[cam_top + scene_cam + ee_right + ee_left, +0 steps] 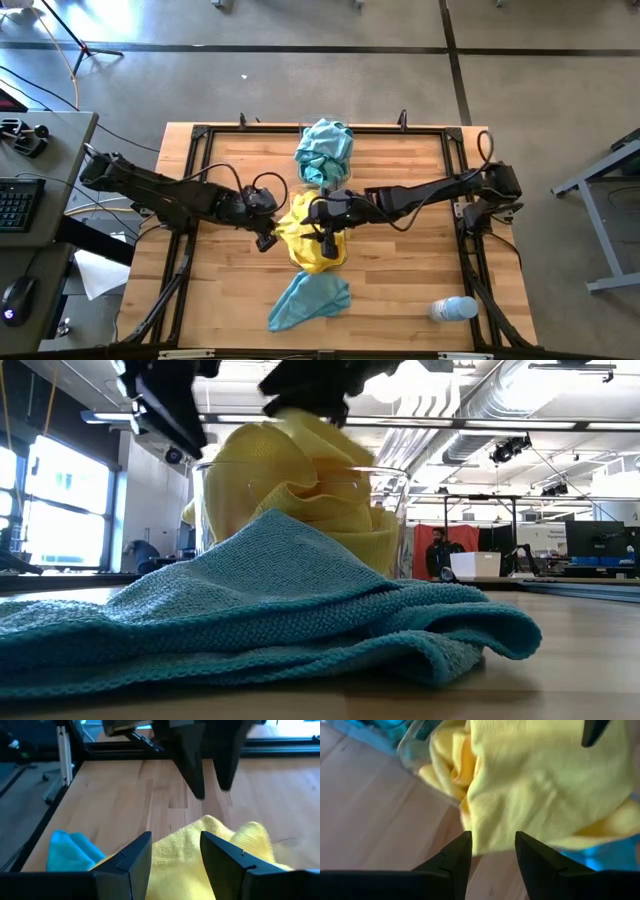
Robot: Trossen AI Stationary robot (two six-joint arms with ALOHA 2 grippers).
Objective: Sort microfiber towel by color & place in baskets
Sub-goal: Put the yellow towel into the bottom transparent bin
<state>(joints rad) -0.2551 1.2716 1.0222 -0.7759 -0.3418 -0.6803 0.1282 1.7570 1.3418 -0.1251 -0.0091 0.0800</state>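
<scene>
Room: workshop with a grey concrete floor, windows and overhead ducts beyond a wooden desk [400, 290] edged by black frame rails [190, 180].
Teal pile: teal towels [325, 150] bunched in the far clear basket [318, 180], mid-desk.
Yellow pile: yellow towels [305, 240] heaped high over the near clear basket [395, 520], spilling past its rim.
Loose towel: one teal towel [312, 300] flat on the desk, near the front edge, still unsorted.
Bottle: clear plastic bottle [452, 309] lying by the front right corner, well apart from the towels.
Left claw [266, 240]: fingers apart, empty, at the left edge of the yellow heap.
Right claw [328, 243]: fingers apart, empty, just over the yellow heap.
Step, as I judge it: settling yellow cloth into its basket; tuck overhanging folds inside the rim before lifting away, so nothing drags out.
Hidden: both baskets mostly buried under cloth; towel count per pile unclear.
</scene>
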